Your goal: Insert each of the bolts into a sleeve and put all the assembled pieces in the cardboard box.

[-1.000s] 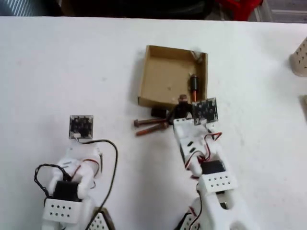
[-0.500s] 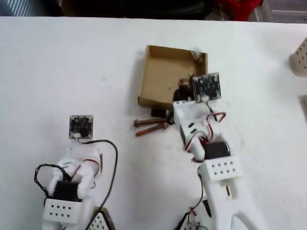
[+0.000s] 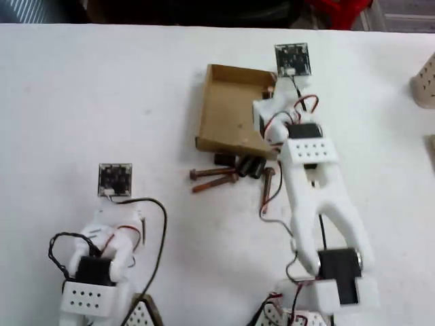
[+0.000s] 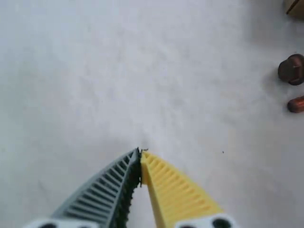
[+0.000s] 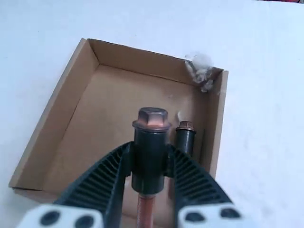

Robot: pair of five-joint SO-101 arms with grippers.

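Observation:
My right gripper [image 5: 148, 153] is shut on a black sleeve [image 5: 149, 159] with a copper bolt [image 5: 152, 118] through it, held above the open cardboard box [image 5: 52, 123]. A second assembled piece [image 5: 185, 137] lies inside the box by its wall. In the high view the right arm [image 3: 302, 146] stretches over the box [image 3: 206, 109]. Three loose bolts [image 3: 214, 174] [image 3: 216, 184] [image 3: 267, 182] and three black sleeves [image 3: 249, 166] [image 3: 223, 159] lie on the table in front of the box. The left arm [image 3: 102, 251] sits at the near left, its gripper [image 4: 140, 154] shut on nothing above bare table.
A beige perforated object [image 3: 425, 81] stands at the table's right edge. The far table edge [image 3: 136, 24] runs along the back. In the left wrist view, two bolt ends [image 4: 291, 69] [image 4: 296, 104] lie off to one side. White tabletop lies open left of the box.
The right arm has moved from the box's front edge out over the box, carrying the sleeve and bolt. One bolt and the sleeves it covered now show. The left arm kept still.

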